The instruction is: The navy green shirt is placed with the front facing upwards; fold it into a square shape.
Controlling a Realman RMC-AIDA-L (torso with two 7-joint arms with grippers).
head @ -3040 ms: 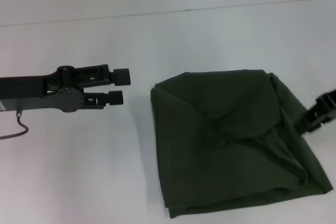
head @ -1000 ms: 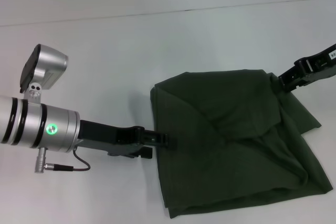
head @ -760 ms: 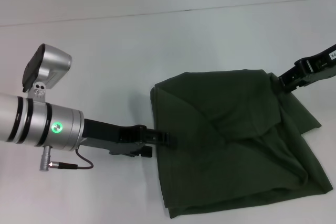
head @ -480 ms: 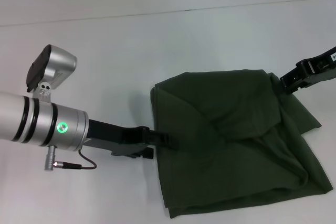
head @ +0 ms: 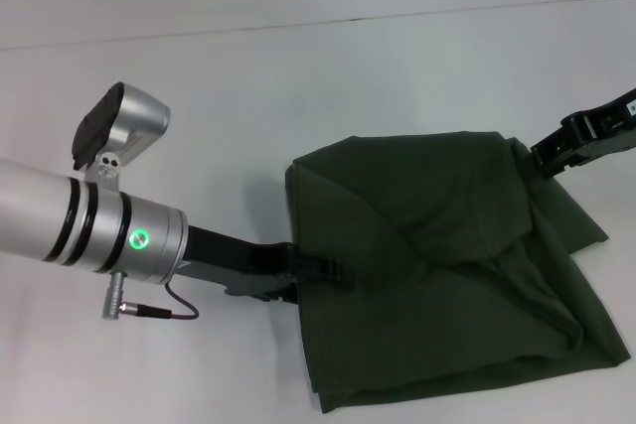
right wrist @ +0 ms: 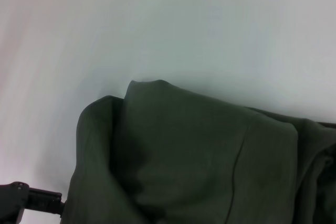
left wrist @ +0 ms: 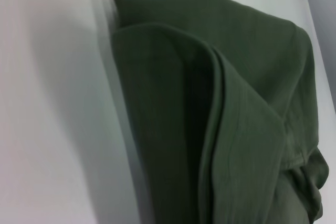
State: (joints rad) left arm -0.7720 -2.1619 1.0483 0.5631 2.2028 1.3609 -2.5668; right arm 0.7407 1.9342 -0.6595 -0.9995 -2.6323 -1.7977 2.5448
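The navy green shirt (head: 447,275) lies on the white table as a rough, folded bundle with its plain green side up; no lettering shows. My left gripper (head: 333,270) reaches in low from the left and meets the bundle's left edge, its dark tip lying over the fabric. In the left wrist view the shirt (left wrist: 210,103) fills the middle and right, its stacked fold edges facing the camera. My right gripper (head: 549,158) rests at the bundle's far right corner. The right wrist view shows the shirt (right wrist: 199,156) and, at its edge, the left gripper (right wrist: 37,201).
The white table (head: 199,96) stretches bare to the left of and beyond the shirt, with its far edge (head: 328,22) running across the back. My left arm's silver wrist (head: 99,230) and its looping cable (head: 174,305) hang over the table's left half.
Three seconds ago the left gripper hovered open to the shirt's left; it has since dropped and pushed right to the shirt's left edge. The right gripper moved up to the far right corner.
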